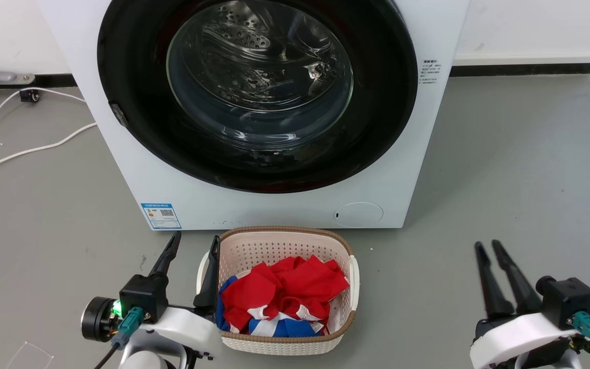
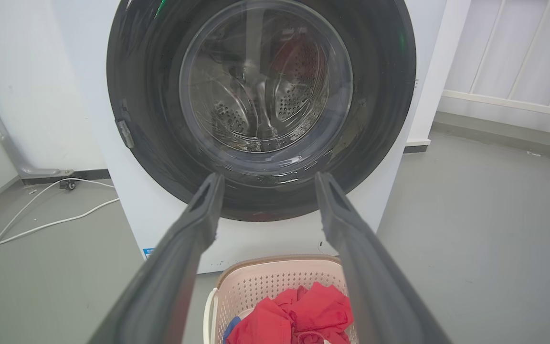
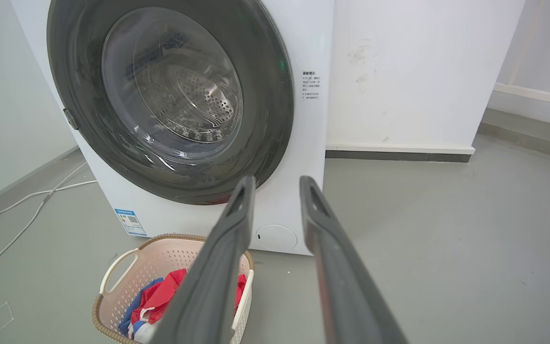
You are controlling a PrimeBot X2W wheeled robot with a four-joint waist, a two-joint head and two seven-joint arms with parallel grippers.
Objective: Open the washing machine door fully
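The head camera looks forward and steeply down onto the front of the washing machine (image 1: 213,207) and the laundry basket (image 1: 285,230) on the floor. In its frame the left hand (image 1: 196,238) is at 7 o'clock and the right hand (image 1: 486,245) at 5 o'clock. The left wrist camera sits low and near, facing the washing machine door (image 2: 141,119) almost squarely at 12 o'clock. The right wrist camera views the door obliquely from the right, at 11 o'clock. All three views share door and basket.

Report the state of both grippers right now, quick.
Left gripper: open wide, holding nothing.
Right gripper: open with a narrower gap, holding nothing.
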